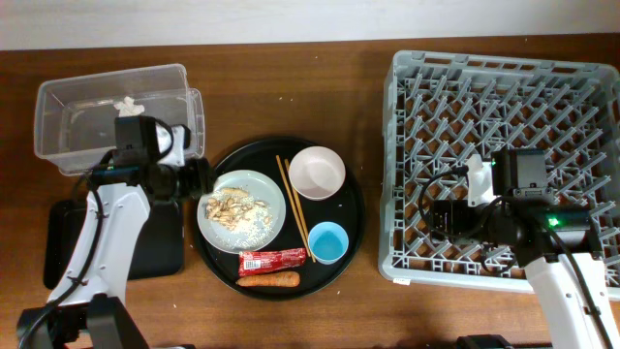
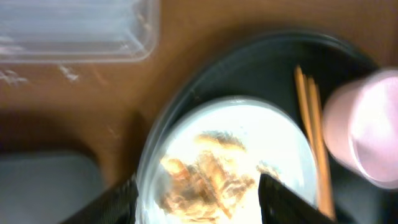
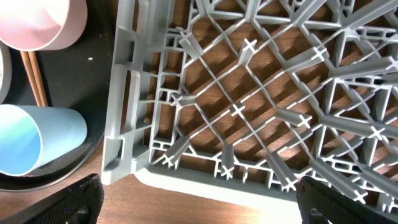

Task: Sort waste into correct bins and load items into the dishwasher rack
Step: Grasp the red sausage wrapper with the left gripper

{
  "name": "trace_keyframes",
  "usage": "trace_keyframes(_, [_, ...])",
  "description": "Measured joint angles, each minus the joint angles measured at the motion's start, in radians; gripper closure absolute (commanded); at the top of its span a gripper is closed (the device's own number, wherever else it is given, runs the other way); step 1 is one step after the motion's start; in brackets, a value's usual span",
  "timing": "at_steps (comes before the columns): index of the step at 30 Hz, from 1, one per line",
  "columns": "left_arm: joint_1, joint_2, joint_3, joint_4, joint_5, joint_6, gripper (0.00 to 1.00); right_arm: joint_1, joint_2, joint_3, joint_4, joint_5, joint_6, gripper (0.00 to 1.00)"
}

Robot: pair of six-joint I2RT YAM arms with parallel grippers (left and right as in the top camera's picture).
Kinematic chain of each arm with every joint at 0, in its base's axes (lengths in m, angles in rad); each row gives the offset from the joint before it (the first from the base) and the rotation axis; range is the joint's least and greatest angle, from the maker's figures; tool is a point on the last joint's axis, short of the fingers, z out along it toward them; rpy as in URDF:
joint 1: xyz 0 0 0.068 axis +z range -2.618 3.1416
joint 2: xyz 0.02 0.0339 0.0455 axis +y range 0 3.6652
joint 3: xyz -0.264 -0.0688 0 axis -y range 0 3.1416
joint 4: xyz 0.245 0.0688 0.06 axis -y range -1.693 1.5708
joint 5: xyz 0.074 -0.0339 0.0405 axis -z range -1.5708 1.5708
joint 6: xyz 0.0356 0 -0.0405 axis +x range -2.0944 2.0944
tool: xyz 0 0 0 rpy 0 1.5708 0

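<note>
- The left end effector is open with nothing between its fingers, over the left part of the plate. The plate sits on the left half of the round tray.
- The scraps are heaped on the plate. A pinch here would likely crumble them and scatter bits over the round tray. It could also catch the plate's rim and tip it. The left wrist view is blurred, so how close the fingers are is hard to tell.
- The tub stands off the round tray's far-left side, with a small white lump in it, probably the tissue. The flat tray lies left of the round tray, partly under the left arm. Loose scraps may fall onto the surface on the way to either bin.
- The wrapper and carrot lie just beside each other at the round tray's near edge. Grabbing one may drag the other.
- The chopsticks lie flat on the round tray between the plate and the bowl, with the cup near their lower end. Being thin, they may slip from a grip or drop through the rack's lattice.
- The right end effector is wide open and empty, over the rack corner nearest the round tray. A careless descent could strike the pegs.
</note>
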Motion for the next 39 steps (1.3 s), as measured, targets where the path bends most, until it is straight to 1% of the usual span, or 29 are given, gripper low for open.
trace_keyframes(2, [-0.022, -0.002, 0.001, -0.135, 0.060, 0.000, 0.35, 0.000, 0.000, 0.000, -0.002, 0.000, 0.000, 0.02])
trace_keyframes(3, [-0.049, -0.003, -0.003, -0.188, 0.078, -0.001, 0.33, 0.000, 0.000, 0.000, -0.001, 0.000, 0.000, 0.02])
trace_keyframes(4, [-0.072, -0.003, -0.006, -0.212, 0.089, -0.001, 0.32, 0.000, 0.000, 0.000, -0.001, 0.000, 0.000, 0.02])
trace_keyframes(5, [-0.123, -0.003, -0.008, -0.261, 0.092, -0.001, 0.31, 0.000, 0.000, 0.000, -0.001, 0.000, 0.000, 0.02])
trace_keyframes(8, [-0.221, -0.005, -0.036, -0.310, 0.057, -0.005, 0.31, 0.000, 0.000, 0.000, -0.002, 0.000, 0.000, 0.02])
trace_keyframes(11, [-0.306, -0.006, -0.107, -0.306, 0.003, -0.043, 0.31, 0.000, 0.000, 0.000, -0.002, 0.000, 0.000, 0.02])
trace_keyframes(14, [-0.352, -0.006, -0.182, -0.291, -0.020, -0.061, 0.31, 0.000, 0.000, 0.000, -0.003, 0.000, 0.000, 0.02])
trace_keyframes(19, [-0.366, -0.009, -0.280, -0.143, -0.032, -0.069, 0.32, 0.000, 0.000, 0.000, -0.004, 0.000, 0.000, 0.02])
trace_keyframes(21, [-0.366, -0.010, -0.316, -0.112, -0.034, -0.069, 0.31, 0.000, 0.000, 0.000, -0.003, 0.000, 0.000, 0.02])
trace_keyframes(23, [-0.366, -0.010, -0.338, -0.087, -0.037, -0.072, 0.40, 0.000, 0.000, 0.000, -0.003, 0.000, -0.001, 0.02])
trace_keyframes(24, [-0.366, -0.011, -0.341, -0.073, -0.041, -0.076, 0.51, 0.000, 0.000, 0.000, -0.004, 0.000, 0.000, 0.02])
trace_keyframes(25, [-0.366, -0.014, -0.346, -0.062, -0.046, -0.078, 0.58, 0.000, 0.000, 0.000, -0.003, 0.000, 0.000, 0.01])
trace_keyframes(26, [-0.366, -0.016, -0.351, -0.043, -0.050, -0.083, 0.72, 0.000, 0.000, 0.000, -0.003, 0.000, 0.000, 0.02])
trace_keyframes(28, [-0.366, -0.016, -0.356, -0.013, -0.051, -0.083, 0.94, 0.000, 0.000, 0.000, -0.003, 0.000, 0.000, 0.02])
trace_keyframes(29, [-0.366, -0.016, -0.357, -0.003, -0.052, -0.080, 1.00, 0.000, 0.000, 0.000, -0.003, 0.000, 0.000, 0.02])
trace_keyframes(32, [-0.366, -0.016, -0.360, 0.031, -0.051, -0.082, 1.00, 0.000, 0.000, 0.000, -0.003, 0.000, 0.000, 0.02])
trace_keyframes(35, [-0.366, -0.016, -0.360, 0.032, -0.051, -0.083, 1.00, 0.000, 0.000, 0.000, -0.003, 0.000, 0.000, 0.02])
trace_keyframes(37, [-0.366, -0.021, -0.349, 0.011, -0.051, -0.083, 1.00, 0.000, 0.000, 0.000, -0.004, 0.000, 0.000, 0.02])
trace_keyframes(39, [-0.366, -0.050, -0.289, -0.031, -0.051, -0.083, 1.00, 0.000, 0.000, 0.000, -0.003, 0.000, 0.000, 0.02])
